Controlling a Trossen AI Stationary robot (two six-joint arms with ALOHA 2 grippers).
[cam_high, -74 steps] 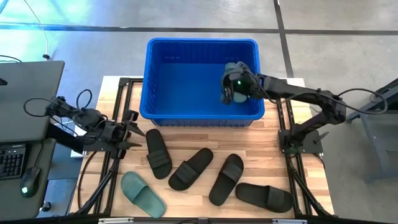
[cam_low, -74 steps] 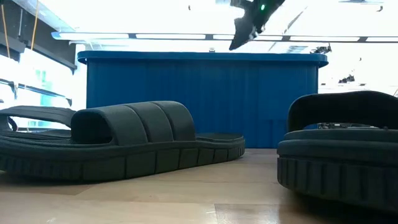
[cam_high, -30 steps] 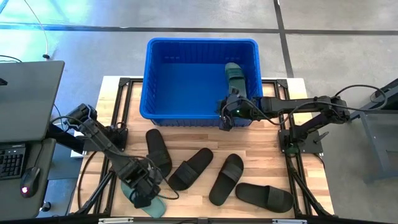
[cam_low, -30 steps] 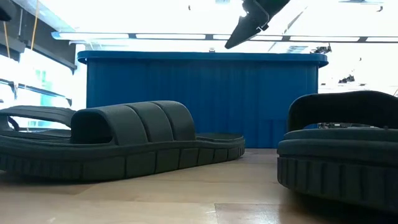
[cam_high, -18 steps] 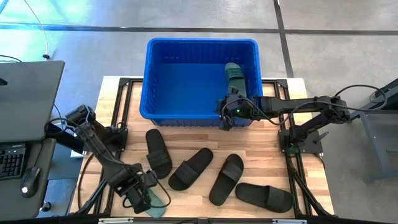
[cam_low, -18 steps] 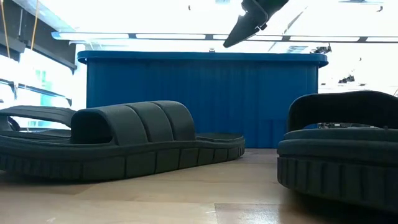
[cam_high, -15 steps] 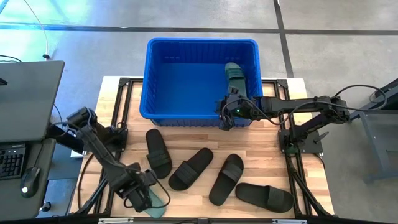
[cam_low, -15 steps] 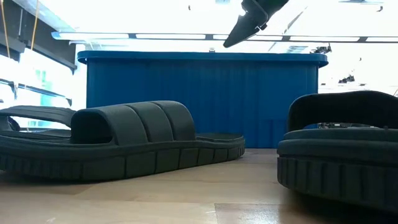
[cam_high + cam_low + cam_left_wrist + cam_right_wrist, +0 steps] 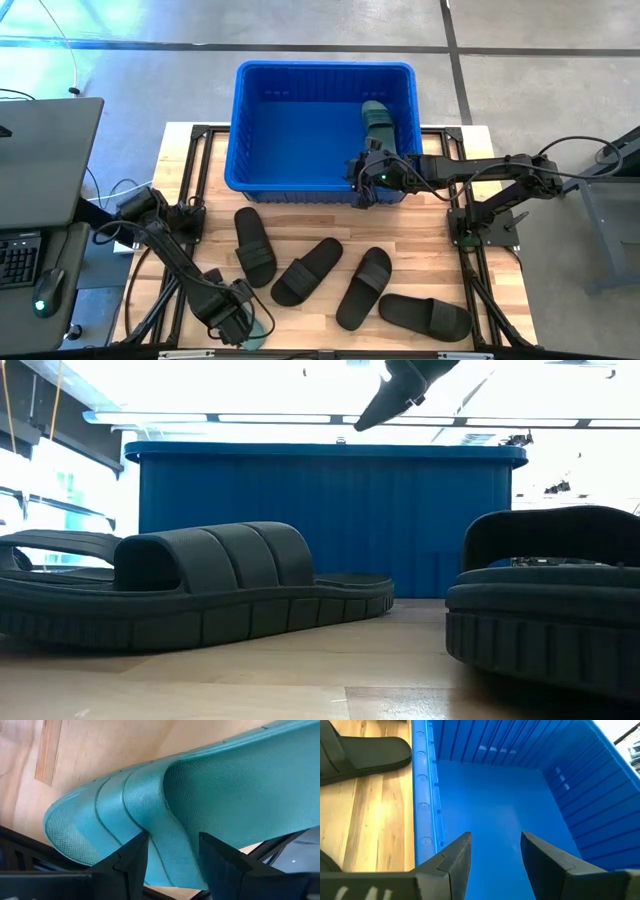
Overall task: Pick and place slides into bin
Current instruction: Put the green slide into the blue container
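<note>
Slides litter the table (image 9: 430, 225): the left gripper (image 9: 170, 857) hovers over a green slide's (image 9: 210, 790) strap. Right gripper (image 9: 495, 852) hangs empty, fingers spread, over the bin (image 9: 300, 120).

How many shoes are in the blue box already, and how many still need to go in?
One green slide already lies in the blue bin. The left gripper is down at the second green slide, its fingers above the strap, not lifted yet. Four black slides wait on the wooden table. The right gripper hangs open and empty over the bin's front rim.
</note>
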